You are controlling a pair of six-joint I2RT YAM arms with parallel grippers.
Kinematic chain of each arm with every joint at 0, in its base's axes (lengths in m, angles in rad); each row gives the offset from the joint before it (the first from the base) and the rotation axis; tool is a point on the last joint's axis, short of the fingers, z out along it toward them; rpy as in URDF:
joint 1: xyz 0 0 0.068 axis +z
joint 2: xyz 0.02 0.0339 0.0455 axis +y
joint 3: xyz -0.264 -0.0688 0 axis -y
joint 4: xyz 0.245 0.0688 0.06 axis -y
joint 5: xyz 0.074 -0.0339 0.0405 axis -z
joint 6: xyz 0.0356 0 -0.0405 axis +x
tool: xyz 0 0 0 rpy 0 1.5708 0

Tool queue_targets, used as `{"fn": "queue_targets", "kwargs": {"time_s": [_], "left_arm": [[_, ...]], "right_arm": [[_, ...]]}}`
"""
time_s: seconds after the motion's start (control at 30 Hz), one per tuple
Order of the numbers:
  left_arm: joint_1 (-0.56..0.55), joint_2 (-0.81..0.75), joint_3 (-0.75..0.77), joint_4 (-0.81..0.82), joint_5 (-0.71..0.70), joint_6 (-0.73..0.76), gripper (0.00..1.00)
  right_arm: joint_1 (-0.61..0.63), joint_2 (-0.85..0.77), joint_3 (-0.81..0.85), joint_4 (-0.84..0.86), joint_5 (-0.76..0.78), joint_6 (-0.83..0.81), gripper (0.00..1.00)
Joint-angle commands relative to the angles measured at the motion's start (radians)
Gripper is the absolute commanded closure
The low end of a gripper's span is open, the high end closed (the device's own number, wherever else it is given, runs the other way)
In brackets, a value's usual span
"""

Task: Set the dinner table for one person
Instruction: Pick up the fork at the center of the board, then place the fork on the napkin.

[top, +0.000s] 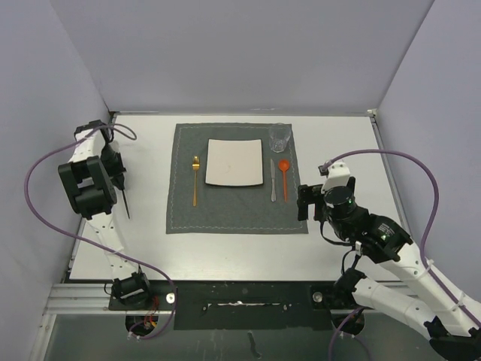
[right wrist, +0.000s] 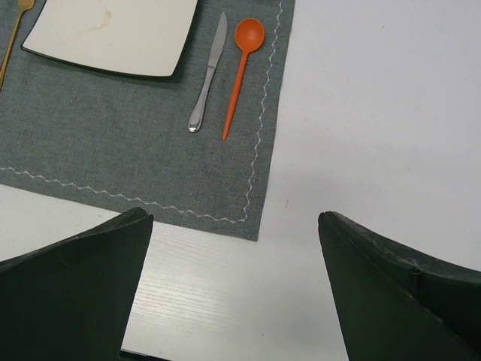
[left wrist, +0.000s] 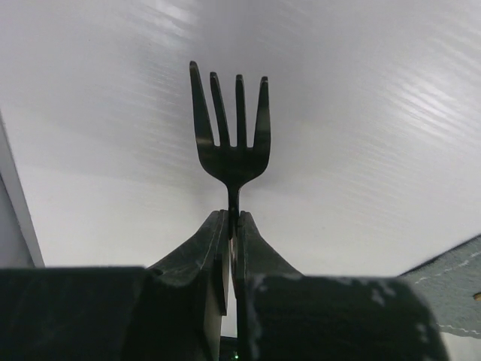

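Left end effector [left wrist: 233, 219]: clamped on dark fork [left wrist: 231, 143] by handle; likely surplus, clear of placemat [top: 225, 216].
Right end effector [right wrist: 233, 218]: spread wide, empty.

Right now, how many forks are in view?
2. A gold fork lies on the placemat, left of the plate. A black fork is clamped in the left tool, over the dinner table left of the placemat. None appear hidden.
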Motion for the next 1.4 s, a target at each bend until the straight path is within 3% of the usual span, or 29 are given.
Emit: {"fn": "queue_targets", "kwargs": {"time_s": [0.0, 0.2, 0.5, 0.77, 1.0, 1.37], "left_arm": [[-0.009, -0.151, 0.111, -0.049, 0.020, -0.016, 1.00], [-0.034, -0.163, 0.153, -0.079, 0.022, -0.016, 1.00], [-0.185, -0.115, 0.209, -0.133, -0.072, -0.015, 1.00], [-0.300, -0.053, 0.249, -0.155, -0.060, -0.050, 1.00], [-0.338, -0.001, 0.249, -0.132, -0.017, -0.084, 1.00], [-0.416, 0.122, 0.391, -0.167, -0.010, -0.113, 1.00]], "right_arm": [[0.002, -0.012, 0.055, 0.005, 0.020, 0.019, 0.02], [0.003, -0.020, 0.061, -0.008, 0.022, 0.028, 0.02], [0.003, -0.014, 0.067, -0.011, 0.017, 0.034, 0.02], [0.003, -0.007, 0.076, -0.017, 0.012, 0.041, 0.02], [0.004, -0.009, 0.096, -0.050, 0.015, 0.048, 0.02], [0.003, -0.007, 0.096, -0.056, 0.023, 0.038, 0.02]]}}
